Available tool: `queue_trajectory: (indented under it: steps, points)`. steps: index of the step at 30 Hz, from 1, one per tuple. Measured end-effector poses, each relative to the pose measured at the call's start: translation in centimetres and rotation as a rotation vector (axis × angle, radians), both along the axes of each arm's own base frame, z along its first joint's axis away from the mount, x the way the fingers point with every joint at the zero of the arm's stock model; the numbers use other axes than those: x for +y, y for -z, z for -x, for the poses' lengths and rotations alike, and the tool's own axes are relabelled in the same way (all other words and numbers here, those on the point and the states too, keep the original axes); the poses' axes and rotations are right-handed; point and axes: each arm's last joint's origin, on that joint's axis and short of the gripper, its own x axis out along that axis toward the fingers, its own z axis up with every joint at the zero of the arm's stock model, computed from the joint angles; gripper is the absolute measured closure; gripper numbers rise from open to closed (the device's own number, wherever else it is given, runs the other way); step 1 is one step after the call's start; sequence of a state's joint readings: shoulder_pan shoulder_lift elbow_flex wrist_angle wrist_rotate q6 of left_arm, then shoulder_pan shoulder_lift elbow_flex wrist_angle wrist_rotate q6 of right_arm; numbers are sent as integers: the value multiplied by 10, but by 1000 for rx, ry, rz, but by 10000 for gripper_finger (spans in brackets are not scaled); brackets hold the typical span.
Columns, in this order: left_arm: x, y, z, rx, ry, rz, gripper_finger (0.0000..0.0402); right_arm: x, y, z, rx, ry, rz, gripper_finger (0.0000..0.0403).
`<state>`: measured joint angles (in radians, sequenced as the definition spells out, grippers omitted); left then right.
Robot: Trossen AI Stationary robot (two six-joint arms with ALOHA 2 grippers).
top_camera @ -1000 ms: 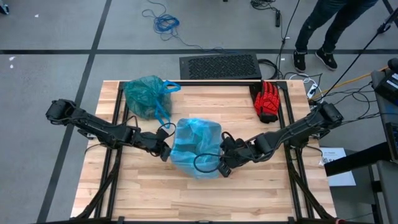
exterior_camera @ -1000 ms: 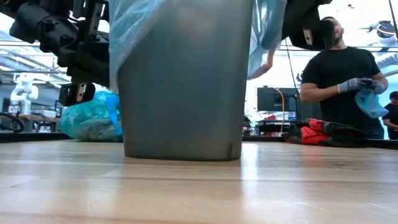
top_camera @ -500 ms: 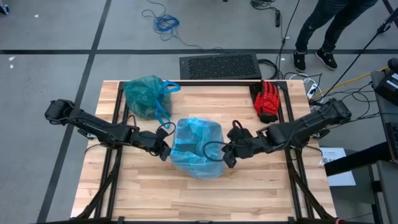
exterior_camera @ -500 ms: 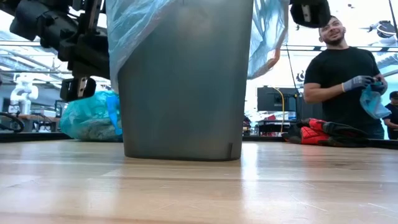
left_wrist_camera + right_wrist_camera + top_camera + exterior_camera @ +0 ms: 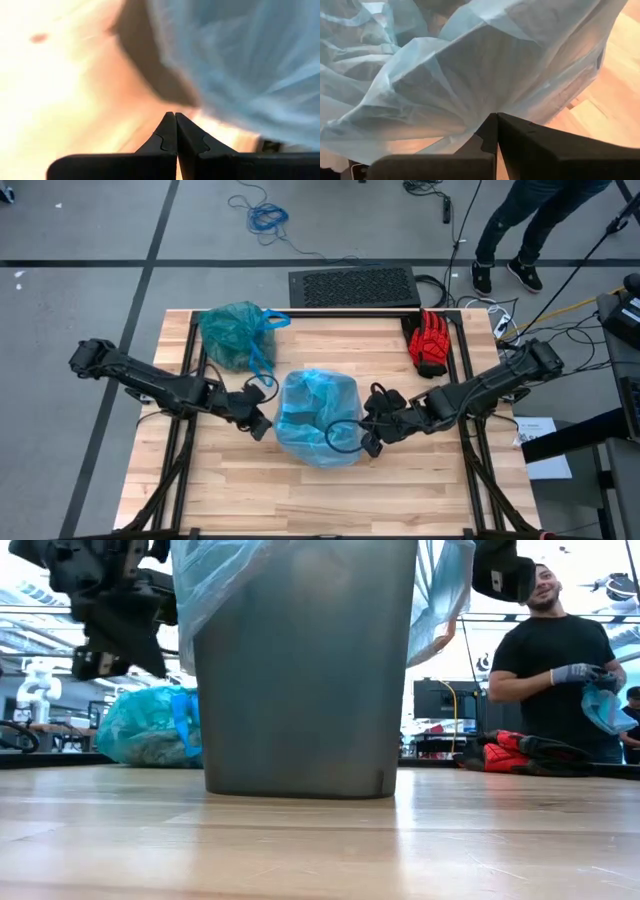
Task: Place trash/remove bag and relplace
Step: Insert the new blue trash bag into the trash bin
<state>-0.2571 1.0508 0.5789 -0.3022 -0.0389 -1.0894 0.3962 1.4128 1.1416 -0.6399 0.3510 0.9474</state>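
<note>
The teal-green bag (image 5: 232,332) with blue handle loops lies bunched on the table's far left part, also in the low view (image 5: 150,728); no gripper touches it. No trash scraps show. A bin (image 5: 300,670) stands mid-table with a paler sky-blue bag (image 5: 318,418) draped over its mouth. My left gripper (image 5: 260,425) is shut beside the bin's left side, apart from the plastic (image 5: 175,116). My right gripper (image 5: 372,438) is at the bin's right side, shut on the sky-blue bag (image 5: 496,116). My right gripper pinches the sky-blue bag's overhanging plastic on the bin's right side (image 5: 490,107) between its two fingers. It comes slanting steeply down from the table's right. Folds fan out from the fingertips, drawn taut; one layer or several, I cannot tell. The rest stays draped over the bin.
A red glove (image 5: 432,342) lies at the table's far right corner. A black ridged mat (image 5: 352,286) sits past the far edge. A person (image 5: 560,650) stands beyond the far right corner, holding blue plastic. Bare wood lies in front of the bin (image 5: 300,500).
My left gripper has drawn back from the bin toward the table's left and risen a little. My right gripper moved slightly toward the far edge, still shut on the sky-blue bag, whose right side now stands farther out from the bin.
</note>
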Motion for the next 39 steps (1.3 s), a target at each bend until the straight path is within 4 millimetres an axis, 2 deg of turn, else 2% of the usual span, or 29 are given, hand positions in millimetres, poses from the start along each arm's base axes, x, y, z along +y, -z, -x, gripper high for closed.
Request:
queue_trajectory:
  steps: [3, 6, 11, 16, 19, 24, 27, 39]
  points:
    - [2, -3, 8, 91, 18, -43, 402, 3, 0, 1, -4, -8, 20, 403]
    - [5, -9, 14, 84, -8, -78, 402, 4, 0, 1, 0, -25, 3, 403]
    - [12, -46, 20, -121, -131, -161, 402, 3, -10, 5, -44, -52, -41, 403]
    - [15, -68, 25, -334, -148, -192, 402, -2, -18, 11, -114, -59, -10, 403]
    - [16, -62, 24, -364, -140, -220, 402, -10, -9, 10, -181, -61, -7, 403]
    - [16, -38, 19, -316, -117, -229, 402, -24, 12, 8, -311, -22, -33, 403]
    - [17, -29, 16, -288, -114, -236, 402, -28, 25, 9, -321, -10, -35, 403]
    - [19, 3, 0, -226, -129, -251, 402, -43, 43, 1, -277, -8, -31, 403]
